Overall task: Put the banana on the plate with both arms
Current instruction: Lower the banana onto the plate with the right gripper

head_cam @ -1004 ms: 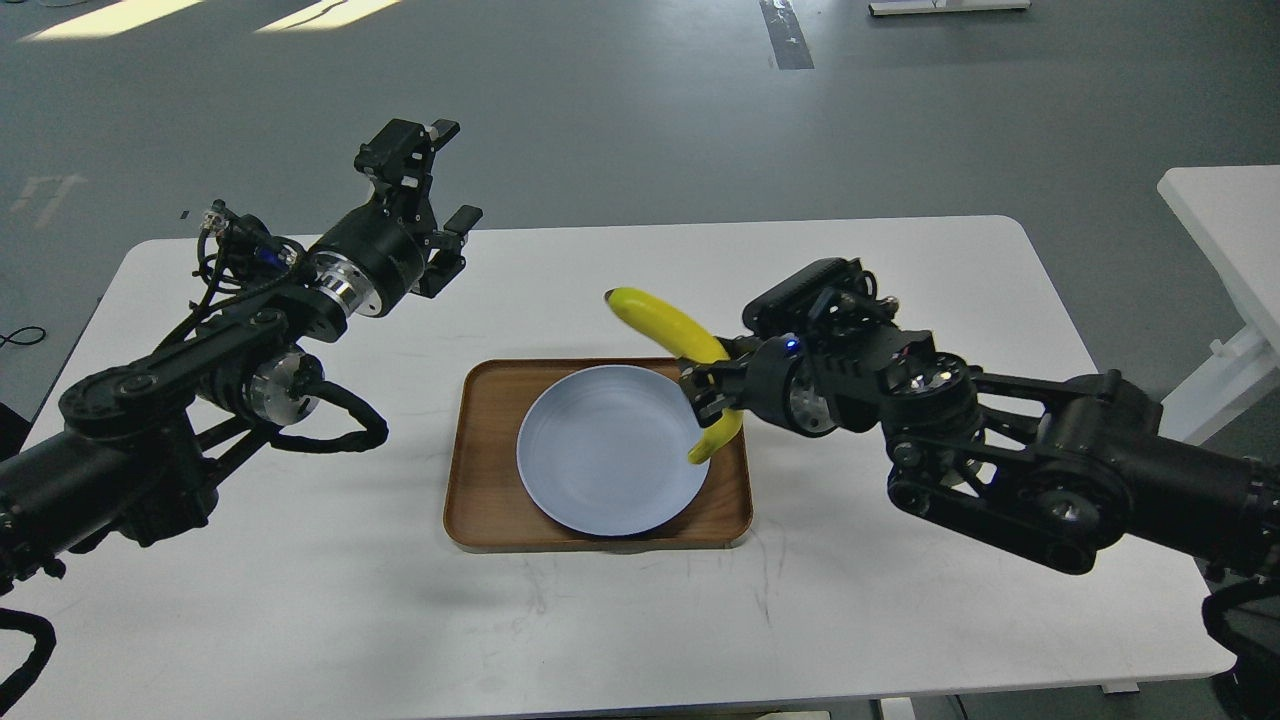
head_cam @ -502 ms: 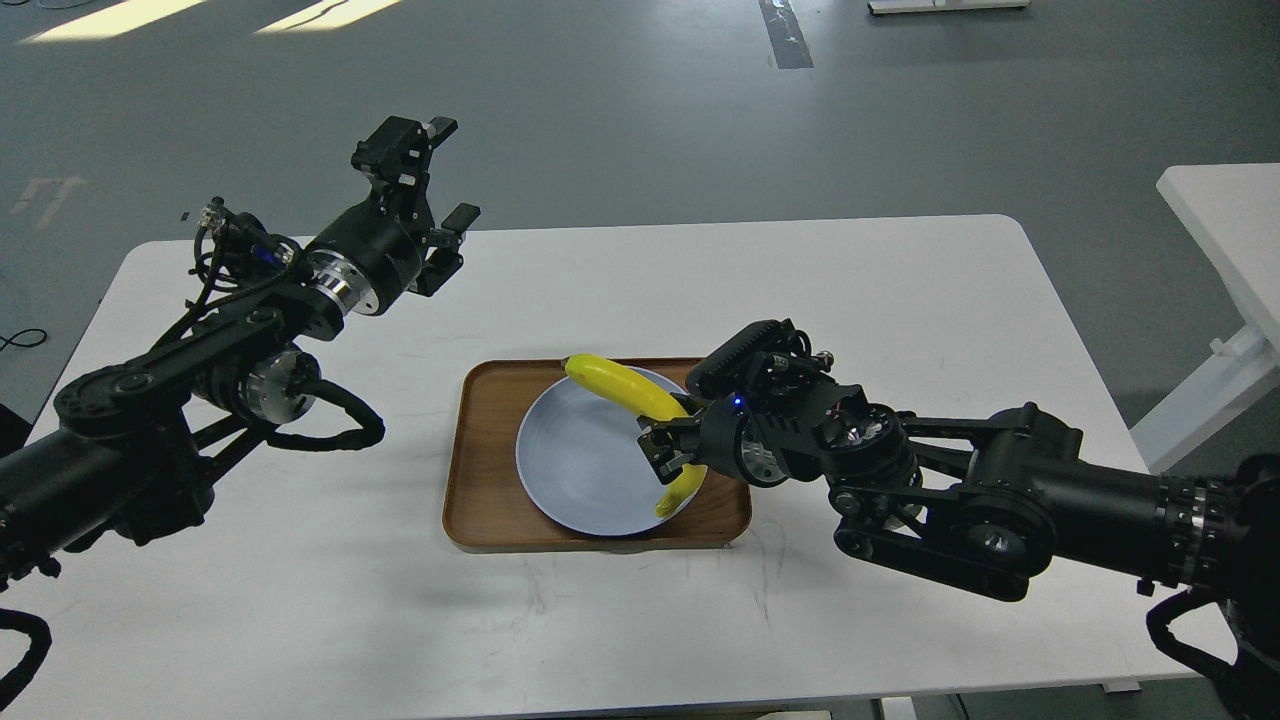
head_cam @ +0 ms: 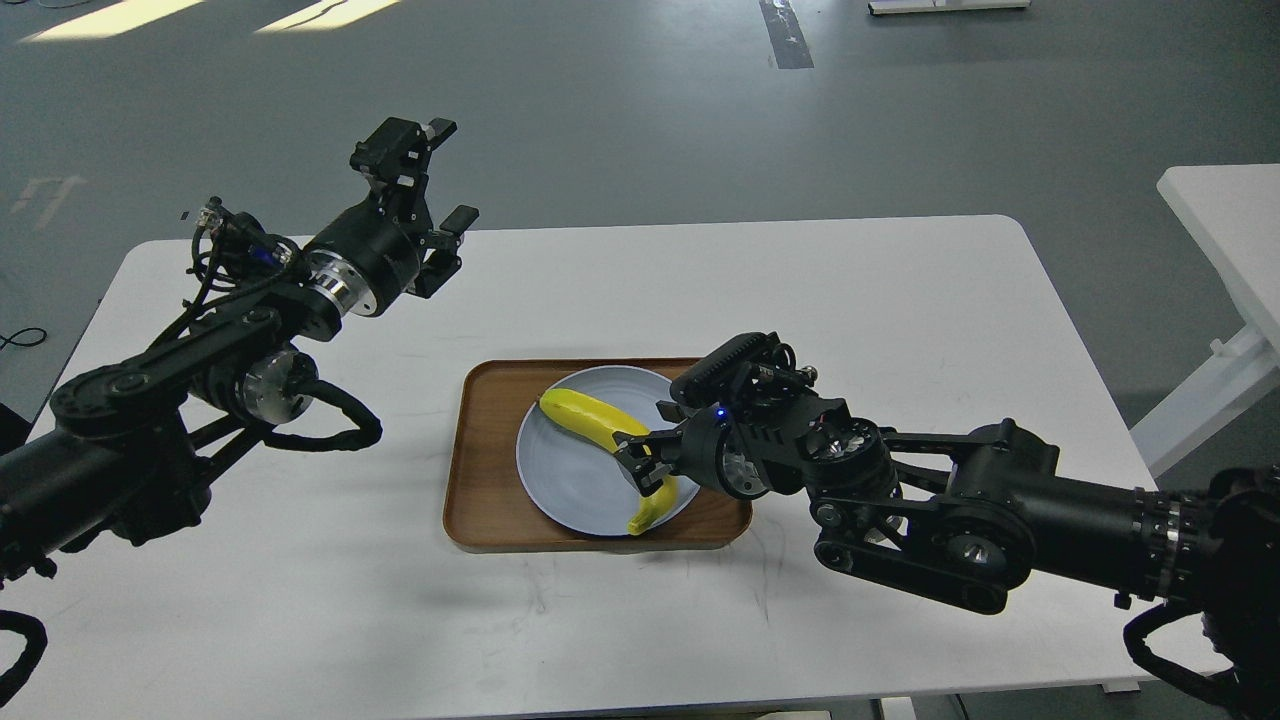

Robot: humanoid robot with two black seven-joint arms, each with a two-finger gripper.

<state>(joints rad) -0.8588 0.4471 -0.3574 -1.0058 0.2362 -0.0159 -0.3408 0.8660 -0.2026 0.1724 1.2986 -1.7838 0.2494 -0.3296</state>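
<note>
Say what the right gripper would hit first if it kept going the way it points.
The right gripper, opening around the banana, points left and slightly down, so probably the plate under it; depth is uncertain.

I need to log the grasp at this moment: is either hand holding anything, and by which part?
The right hand is releasing the banana near its lower end, over the plate. The left hand is open and holds nothing.

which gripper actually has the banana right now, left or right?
The right gripper, but its fingers are opening around the banana over the plate. The left gripper is raised over the table's far left, open and empty.
</note>
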